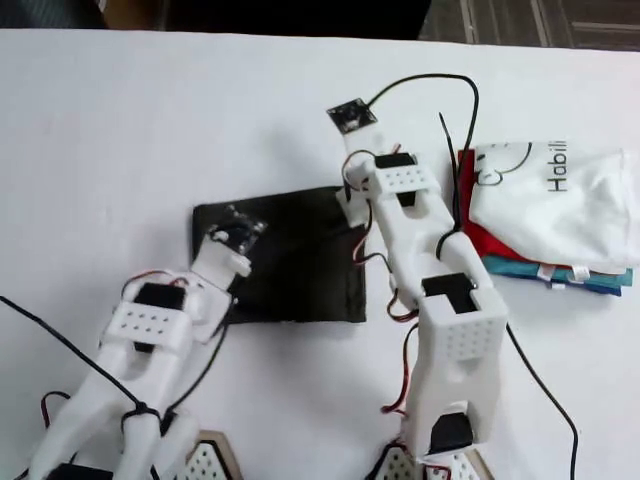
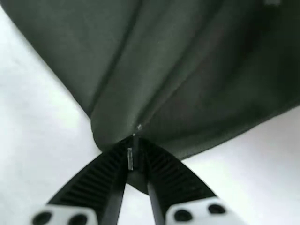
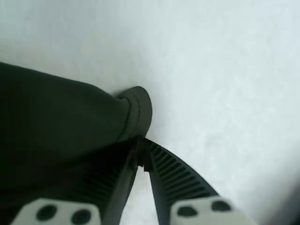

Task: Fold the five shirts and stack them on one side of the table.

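One dark shirt (image 1: 300,262) lies folded flat mid-table (image 1: 120,130). Just to its right is one stack (image 1: 530,262) of folded shirts: a white shirt (image 1: 575,210) on top, red and teal layers beneath, full count unclear. The white shirt carries printed lettering and a line drawing. Left gripper (image 2: 133,146) pinched tight on the dark shirt's left edge; right gripper (image 3: 140,158) likewise closed on fabric at its far right corner.
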Motion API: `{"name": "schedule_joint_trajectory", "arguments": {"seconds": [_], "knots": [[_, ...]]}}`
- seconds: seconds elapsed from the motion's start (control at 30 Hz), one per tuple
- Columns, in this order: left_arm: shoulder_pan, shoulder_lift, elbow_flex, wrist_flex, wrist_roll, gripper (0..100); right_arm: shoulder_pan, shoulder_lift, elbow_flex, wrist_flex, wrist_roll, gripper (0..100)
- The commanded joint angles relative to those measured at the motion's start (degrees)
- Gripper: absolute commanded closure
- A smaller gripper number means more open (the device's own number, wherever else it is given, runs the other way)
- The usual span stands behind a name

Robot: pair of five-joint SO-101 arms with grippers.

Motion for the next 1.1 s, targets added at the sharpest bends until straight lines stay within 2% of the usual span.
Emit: {"name": "schedule_joint_trajectory", "arguments": {"seconds": [0.0,0.27,0.47,0.6,0.73,0.83,0.93,1.07], "knots": [[0.00,-1.58,0.22,-0.62,-0.53,98,-0.48,0.40,-1.85,-0.48,-0.09,97.7],[1.32,-2.11,-1.54,2.46,-0.44,98,-0.31,-0.48,-3.16,-0.13,0.00,97.7],[0.79,-2.99,-16.92,16.35,-0.18,98,2.24,-9.19,-13.80,15.43,-0.44,97.4],[0.79,-4.57,-24.84,17.14,-0.26,98,1.80,-13.67,-12.75,24.92,0.00,97.0],[0.62,3.78,-26.51,9.49,0.00,98,0.13,-18.15,-3.96,26.07,0.00,97.5],[-1.14,16.09,-31.43,4.22,4.57,98,-0.92,-24.57,7.12,22.37,0.00,97.5],[-2.73,27.25,-40.13,2.99,7.91,98,-3.38,-32.92,20.92,16.13,0.00,97.5],[-2.81,39.47,-50.77,2.99,8.35,98,-8.57,-43.12,37.45,6.90,0.00,97.5]]}}
